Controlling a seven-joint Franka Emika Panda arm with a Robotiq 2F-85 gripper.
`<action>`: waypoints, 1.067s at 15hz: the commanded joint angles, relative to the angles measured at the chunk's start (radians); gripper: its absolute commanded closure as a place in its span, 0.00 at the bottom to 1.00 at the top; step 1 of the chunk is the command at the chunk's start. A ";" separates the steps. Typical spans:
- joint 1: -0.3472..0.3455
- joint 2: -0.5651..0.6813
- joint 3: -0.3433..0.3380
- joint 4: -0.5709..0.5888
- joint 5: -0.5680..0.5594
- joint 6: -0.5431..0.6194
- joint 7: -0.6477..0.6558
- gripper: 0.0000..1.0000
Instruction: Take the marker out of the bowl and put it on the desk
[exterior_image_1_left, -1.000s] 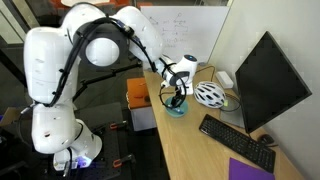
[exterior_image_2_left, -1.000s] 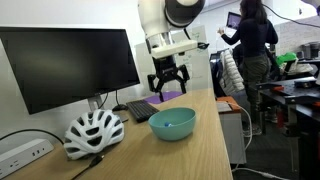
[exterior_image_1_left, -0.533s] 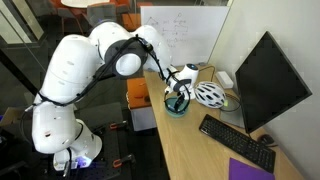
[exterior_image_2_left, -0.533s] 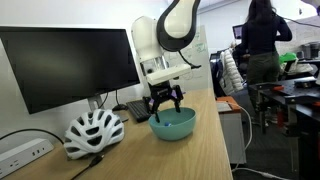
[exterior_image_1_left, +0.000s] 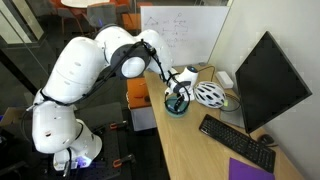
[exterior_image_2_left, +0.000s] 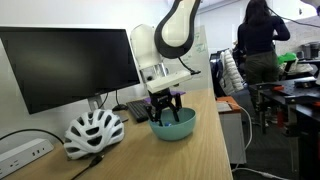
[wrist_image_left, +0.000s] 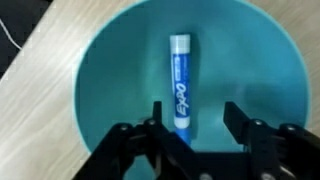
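Note:
The small teal-blue bowl (wrist_image_left: 110, 60) fills the wrist view and shows in both exterior views (exterior_image_1_left: 177, 108) (exterior_image_2_left: 180, 126) on the tan desk (exterior_image_2_left: 210, 155). A blue and white marker (wrist_image_left: 180, 75) lies inside the bowl along its middle. My gripper (wrist_image_left: 195, 115) is open, fingers lowered inside the bowl rim, with the marker's near end close to one finger. It also shows in both exterior views (exterior_image_1_left: 177, 96) (exterior_image_2_left: 166, 108). The marker is mostly hidden in both exterior views.
A white vented bicycle helmet (exterior_image_2_left: 93, 133) (exterior_image_1_left: 210, 94) lies on the desk beside the bowl. A black monitor (exterior_image_2_left: 65, 62) and keyboard (exterior_image_1_left: 236, 141) stand further along. An orange-topped box (exterior_image_1_left: 138, 93) sits off the desk edge. A person (exterior_image_2_left: 258, 45) stands in the background.
My gripper has come down from above and beside the bowl to the bowl, its fingers now inside the rim. The bowl and helmet have not moved.

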 joint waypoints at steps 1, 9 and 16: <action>0.024 0.014 -0.026 0.017 0.034 -0.024 -0.025 0.34; 0.009 0.021 -0.017 0.009 0.067 0.000 -0.052 0.99; 0.014 -0.207 -0.054 -0.115 0.137 0.008 -0.030 0.95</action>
